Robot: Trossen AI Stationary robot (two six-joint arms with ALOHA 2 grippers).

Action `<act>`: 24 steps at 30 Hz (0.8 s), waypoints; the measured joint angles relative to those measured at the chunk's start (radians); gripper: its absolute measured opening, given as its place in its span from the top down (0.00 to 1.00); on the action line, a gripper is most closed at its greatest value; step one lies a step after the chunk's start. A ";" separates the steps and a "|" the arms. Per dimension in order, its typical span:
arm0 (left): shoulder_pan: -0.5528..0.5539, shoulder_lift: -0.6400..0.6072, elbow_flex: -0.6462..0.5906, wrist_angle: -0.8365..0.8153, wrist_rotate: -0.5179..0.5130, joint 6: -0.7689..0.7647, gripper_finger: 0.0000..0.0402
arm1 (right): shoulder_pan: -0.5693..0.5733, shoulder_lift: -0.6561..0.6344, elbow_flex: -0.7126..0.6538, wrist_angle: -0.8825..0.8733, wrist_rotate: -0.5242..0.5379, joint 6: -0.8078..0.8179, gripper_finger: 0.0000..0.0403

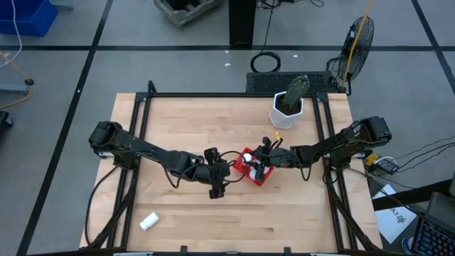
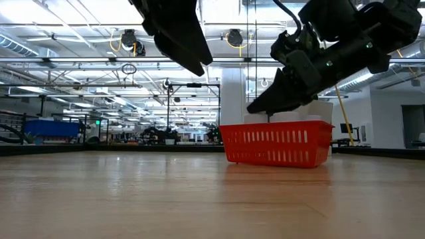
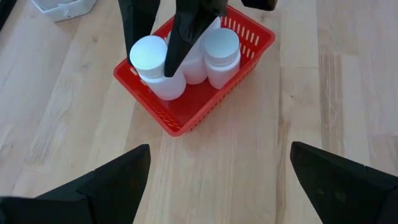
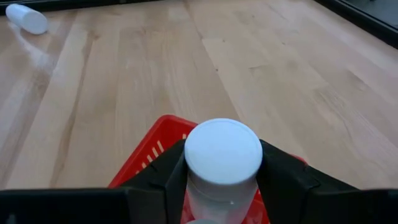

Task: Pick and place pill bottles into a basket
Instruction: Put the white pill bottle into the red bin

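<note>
Your right gripper hangs over the red basket near the middle of the table, its two dark fingers pinching a white pill bottle upright by the neck, cap up, in the basket's back left corner. In the left wrist view that held bottle sits at the basket's corner, with two more bottles standing close beside it inside the red mesh walls, packed tight against one another. Your left gripper hovers just beside the basket on its left side, its fingers spread wide with nothing between them, over bare wood. One pill bottle lies on its side near the table's front left edge, well apart from both arms; the right wrist view catches it too, far off across open boards. A white pot with a green plant stands toward the back right, near the black frame rail and clear of the basket. From the low view, the basket rests flat on the wood with the right arm slanting down onto it and open tabletop stretching in front. The front half of the table lies open to the right of the basket.
</note>
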State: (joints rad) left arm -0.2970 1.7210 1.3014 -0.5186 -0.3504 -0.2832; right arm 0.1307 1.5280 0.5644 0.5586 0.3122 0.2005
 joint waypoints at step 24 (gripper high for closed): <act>0.000 0.000 0.000 0.000 0.007 -0.010 0.02 | 0.000 0.000 0.000 -0.010 0.000 -0.003 0.53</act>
State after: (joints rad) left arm -0.2970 1.7211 1.3014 -0.5184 -0.3435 -0.2928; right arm 0.1303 1.5280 0.5644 0.5491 0.3124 0.1974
